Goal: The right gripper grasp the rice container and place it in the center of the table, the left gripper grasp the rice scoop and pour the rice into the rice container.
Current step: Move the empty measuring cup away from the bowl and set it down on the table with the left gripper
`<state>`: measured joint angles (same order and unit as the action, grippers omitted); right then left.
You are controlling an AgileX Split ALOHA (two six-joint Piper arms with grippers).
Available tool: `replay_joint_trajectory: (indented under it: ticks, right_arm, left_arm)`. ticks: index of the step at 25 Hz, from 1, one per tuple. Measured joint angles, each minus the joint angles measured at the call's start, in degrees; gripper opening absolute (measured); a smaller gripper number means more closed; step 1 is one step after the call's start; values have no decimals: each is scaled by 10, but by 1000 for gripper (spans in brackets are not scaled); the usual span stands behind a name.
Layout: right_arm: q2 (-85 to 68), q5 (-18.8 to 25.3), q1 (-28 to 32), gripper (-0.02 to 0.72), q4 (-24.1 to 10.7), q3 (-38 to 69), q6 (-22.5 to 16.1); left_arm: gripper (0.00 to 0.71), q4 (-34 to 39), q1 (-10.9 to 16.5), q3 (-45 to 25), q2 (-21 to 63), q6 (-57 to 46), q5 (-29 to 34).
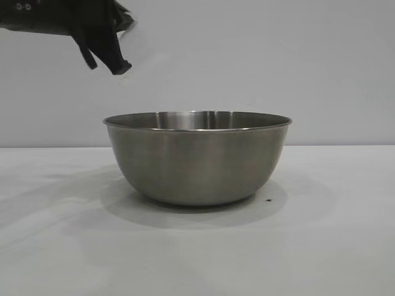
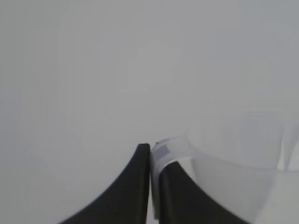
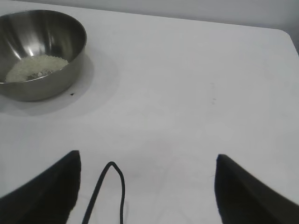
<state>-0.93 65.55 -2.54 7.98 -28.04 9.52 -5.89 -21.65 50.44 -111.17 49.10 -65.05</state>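
Bowl (image 1: 197, 160) central — left hand (image 2: 150, 154) pinches scoop (image 2: 233, 163) handle.

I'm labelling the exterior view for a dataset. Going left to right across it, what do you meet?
Left end effector high at the upper left, shut on the rice scoop → rice container on the table → small dark speck by the container's right base.
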Motion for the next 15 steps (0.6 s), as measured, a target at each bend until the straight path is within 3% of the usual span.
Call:
replay_joint_trajectory:
  ticks: [9, 15]
  right_arm:
    - [0, 0, 0, 508, 0, 0, 0]
    - [0, 0, 0, 508, 0, 0, 0]
  left_arm:
    - [0, -168, 0, -14, 0, -179, 0]
    - [0, -204, 0, -64, 0, -248, 0]
